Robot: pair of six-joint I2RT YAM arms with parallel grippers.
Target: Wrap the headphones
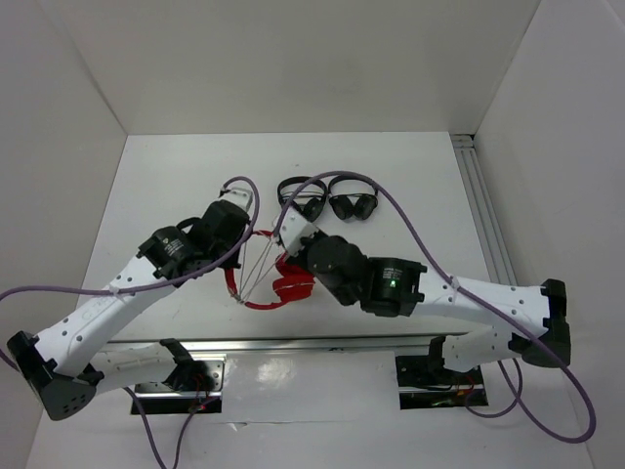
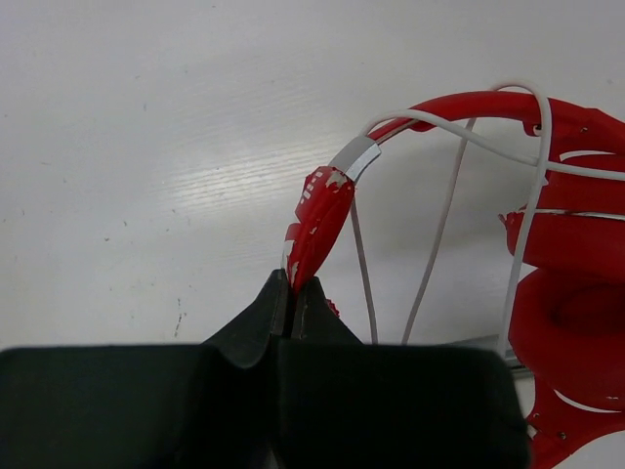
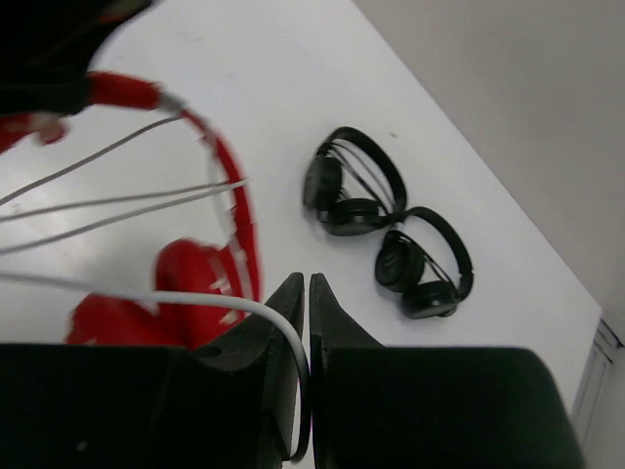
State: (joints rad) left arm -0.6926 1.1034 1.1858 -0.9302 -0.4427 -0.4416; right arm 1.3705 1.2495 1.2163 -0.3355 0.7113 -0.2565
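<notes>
Black fingertips of the left gripper (image 2: pixel 291 289) filled the bottom of the left wrist view, pressed together on a scuffed red stretch of the headband, just below its silver slider. From there the red headphones (image 2: pixel 469 103) arched toward the upper right of that frame, with the padded cups bunched at the right edge. Several strands of the thin white cable (image 2: pixel 439 225) ran taut across the open loop of the band.

At the bottom of the right wrist view, the right gripper (image 3: pixel 307 283) had its jaws nearly touching, and the white cable (image 3: pixel 244 305) curved down between them, pinched there. The red band looked blurred at the left of that frame.

From the top camera, the headphones (image 1: pixel 278 293) hung just below the middle of the frame in the air above the white table (image 1: pixel 176 176), between the two wrists.

Two smaller black headphones (image 1: pixel 301 198) (image 1: pixel 354 203) lay side by side just above them, close together and apart from the red pair. Purple cables (image 1: pixel 410 225) looped over both arms, and a metal rail (image 1: pixel 483 205) ran along the right edge of the table.
</notes>
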